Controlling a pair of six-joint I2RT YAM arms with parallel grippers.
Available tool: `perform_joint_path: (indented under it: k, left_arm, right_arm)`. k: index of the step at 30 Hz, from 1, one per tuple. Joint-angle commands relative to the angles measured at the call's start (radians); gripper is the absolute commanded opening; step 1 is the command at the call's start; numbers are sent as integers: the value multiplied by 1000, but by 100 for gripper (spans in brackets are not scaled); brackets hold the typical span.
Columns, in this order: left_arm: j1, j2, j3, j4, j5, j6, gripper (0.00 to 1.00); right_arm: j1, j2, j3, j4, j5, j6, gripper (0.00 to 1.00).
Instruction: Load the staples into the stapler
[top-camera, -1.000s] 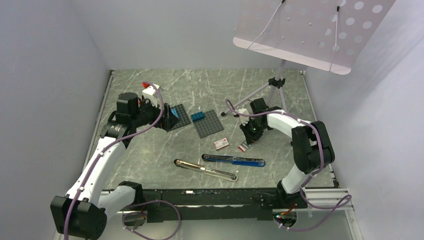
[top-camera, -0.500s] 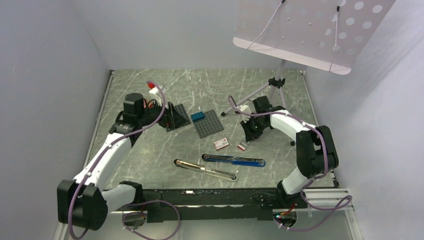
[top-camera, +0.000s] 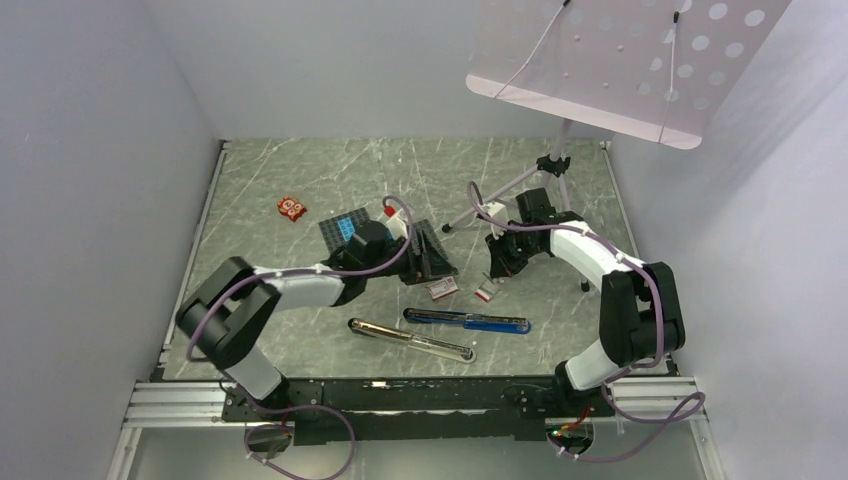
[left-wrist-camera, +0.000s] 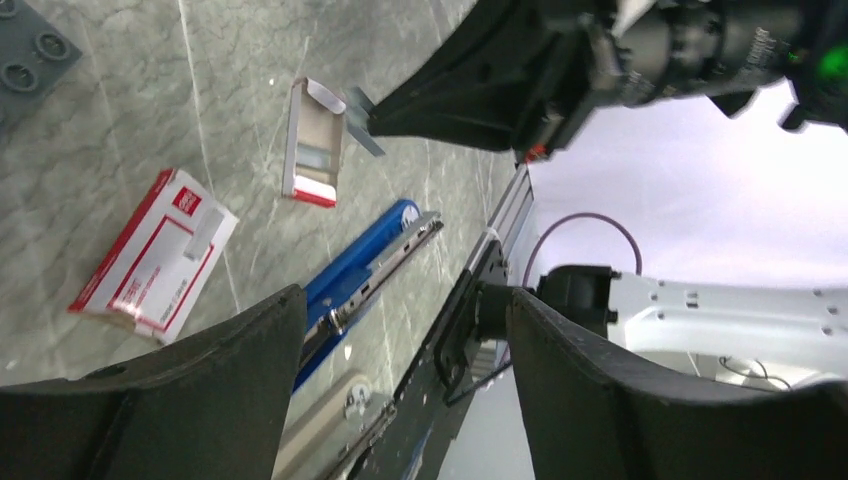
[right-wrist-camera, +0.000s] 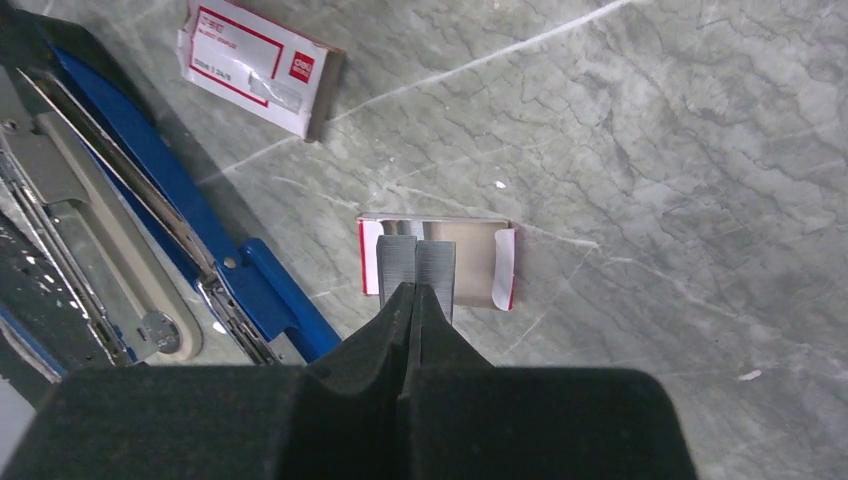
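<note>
The white staple box with red print (top-camera: 442, 288) lies on the table; it also shows in the left wrist view (left-wrist-camera: 155, 255) and the right wrist view (right-wrist-camera: 258, 67). Its open tray with red ends (top-camera: 487, 292) lies to the right (right-wrist-camera: 475, 262) (left-wrist-camera: 313, 155). My right gripper (top-camera: 497, 268) (right-wrist-camera: 415, 295) is shut on a grey strip of staples (right-wrist-camera: 416, 262) just above the tray; the strip sticks out of its tip (left-wrist-camera: 360, 105). Two opened staplers lie in front, one blue and one beige. My left gripper (top-camera: 425, 262) (left-wrist-camera: 405, 330) is open and empty beside the box.
An orange-red tile with two round faces (top-camera: 292, 208) lies at the back left. Two grey baseplates (top-camera: 336, 228) (top-camera: 440, 262) lie mid-table, one bearing a blue brick (top-camera: 349, 224). A tripod leg (top-camera: 500, 190) stands behind the right gripper. The black front rail (top-camera: 400, 388) runs along the near edge.
My left arm has swung from the back left to the middle, beside the staple box, uncovering the orange-red tile. My right gripper has shifted slightly back over the tray.
</note>
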Motion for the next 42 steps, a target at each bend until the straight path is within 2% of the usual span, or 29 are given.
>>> perform_joint_path:
  k: [1, 4, 7, 8, 15, 28, 39, 42]
  left_arm:
    - [-59, 117, 74, 230, -146, -203, 73]
    - [-80, 202, 118, 248, -177, -229, 66]
    - [-102, 255, 182, 190, -211, -205, 64]
    - [-108, 274, 202, 173, -214, -200, 60]
    - [-115, 392, 275, 168, -176, -225, 49]
    - [-141, 488, 341, 195, -110, -267, 45]
    - [-151, 537, 348, 261, -86, -318, 34]
    - [-151, 545, 350, 275, -84, -329, 28]
  right_arm:
    - [-15, -37, -2, 18, -63, 28, 0]
    - [-21, -34, -5, 15, -75, 30, 0]
    - [-31, -21, -1, 5, -85, 28, 0]
    - [-33, -19, 1, 4, -87, 28, 0]
    - [-40, -22, -2, 4, -91, 26, 0]
    - [-40, -14, 1, 7, -92, 24, 0]
    - [-39, -7, 1, 3, -96, 22, 0]
    - [-40, -7, 2, 2, -98, 21, 0]
